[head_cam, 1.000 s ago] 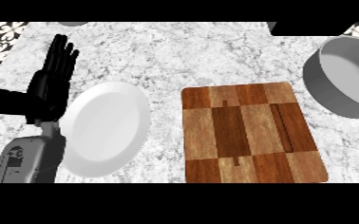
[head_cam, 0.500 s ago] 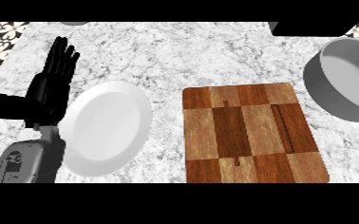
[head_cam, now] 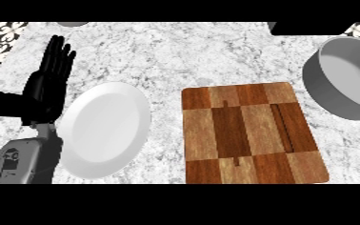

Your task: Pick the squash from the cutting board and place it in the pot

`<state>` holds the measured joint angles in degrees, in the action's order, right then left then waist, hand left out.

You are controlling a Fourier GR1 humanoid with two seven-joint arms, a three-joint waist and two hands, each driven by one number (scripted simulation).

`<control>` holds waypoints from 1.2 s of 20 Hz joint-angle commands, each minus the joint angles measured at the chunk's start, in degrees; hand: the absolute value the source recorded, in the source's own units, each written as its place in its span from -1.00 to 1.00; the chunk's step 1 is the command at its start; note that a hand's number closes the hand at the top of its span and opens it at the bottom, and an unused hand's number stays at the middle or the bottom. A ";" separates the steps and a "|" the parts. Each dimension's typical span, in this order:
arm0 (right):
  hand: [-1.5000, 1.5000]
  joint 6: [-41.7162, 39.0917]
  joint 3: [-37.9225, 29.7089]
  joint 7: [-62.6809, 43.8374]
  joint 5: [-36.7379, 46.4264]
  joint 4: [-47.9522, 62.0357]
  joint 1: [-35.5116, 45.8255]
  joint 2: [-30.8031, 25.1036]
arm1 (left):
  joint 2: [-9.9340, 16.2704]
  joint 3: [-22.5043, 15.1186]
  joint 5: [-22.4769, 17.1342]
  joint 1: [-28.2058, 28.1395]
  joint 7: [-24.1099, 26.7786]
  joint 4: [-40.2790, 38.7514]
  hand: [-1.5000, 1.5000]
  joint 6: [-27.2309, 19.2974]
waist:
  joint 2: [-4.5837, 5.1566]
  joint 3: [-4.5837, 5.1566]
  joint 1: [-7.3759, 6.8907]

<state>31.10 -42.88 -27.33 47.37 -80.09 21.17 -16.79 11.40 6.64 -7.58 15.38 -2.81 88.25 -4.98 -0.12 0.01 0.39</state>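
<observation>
A wooden checkered cutting board (head_cam: 249,133) lies at the lower right of the counter, and nothing rests on it. No squash shows anywhere in the head view. The grey pot (head_cam: 337,78) stands at the right edge, partly cut off, and the part of its inside that shows holds nothing. My left hand (head_cam: 45,83) is at the left edge, open, fingers straight and pointing up, resting beside the white plate. My right hand does not show.
A white plate (head_cam: 105,128) lies on the marble counter left of the board. A dark object (head_cam: 309,27) sits at the top right edge, and a grey round thing (head_cam: 70,24) peeks in at the top left.
The view has hardly changed, and the board and plate sit in nearly the same places in the picture. The left hand keeps its pose.
</observation>
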 commanded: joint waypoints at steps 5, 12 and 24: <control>-1.00 6.04 -3.87 9.36 -13.27 -10.36 -11.58 3.62 | -0.28 0.09 -0.08 -1.20 -0.82 2.10 0.00 0.22 | 0.01 -0.04 -0.08; -1.00 1.25 -9.48 12.36 -25.72 -21.52 -22.61 4.63 | -2.14 -1.74 2.55 -0.27 -0.37 1.52 0.00 -1.64 | 0.01 -0.03 0.10; -1.00 -9.23 -22.67 20.70 -46.22 -27.68 -39.25 7.49 | 1.13 2.98 -0.82 1.26 -0.91 -0.93 0.00 1.46 | -0.01 -0.01 0.25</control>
<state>25.49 -61.15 -6.59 7.11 -107.00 -14.48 -7.76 10.91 7.82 -6.91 15.76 -2.14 87.15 -4.62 -0.12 -0.01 0.73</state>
